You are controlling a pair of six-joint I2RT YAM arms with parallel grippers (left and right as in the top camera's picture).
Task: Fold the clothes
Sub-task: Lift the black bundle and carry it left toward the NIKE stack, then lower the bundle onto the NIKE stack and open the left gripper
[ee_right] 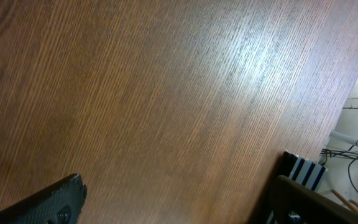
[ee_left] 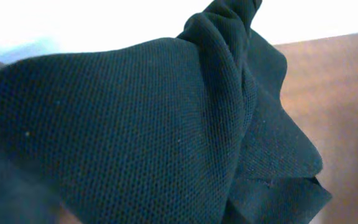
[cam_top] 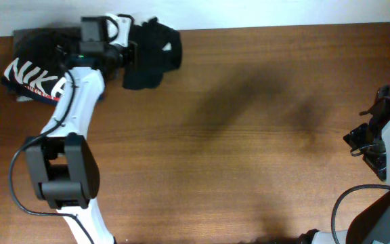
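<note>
Brown wood makes up the counter (cam_top: 249, 135), and most of it has nothing on it. At the upper left of the overhead view, the plain black top (cam_top: 153, 57) hangs bunched from the left tool, above the counter close to the far edge. It is lumpy and not flat, so the folding looks hardly begun.

Just to the left of it lies a NIKE shirt (cam_top: 36, 78), partly under the left arm. It is a different piece.

The left tool (cam_top: 131, 53) is right at the left side of the top and holds the cloth. In the left wrist view, black cloth (ee_left: 166, 124) fills almost the whole picture and rises to a twisted point at the top. The tool is likely so close because it is carrying the top. Its fingers are hidden by the cloth, but it is nearly closed.

The right tool (ee_right: 179, 186) is wide open with nothing in it. It hangs over bare wood at the right side, well apart from the top. It probably waits there to leave room for the left arm.
</note>
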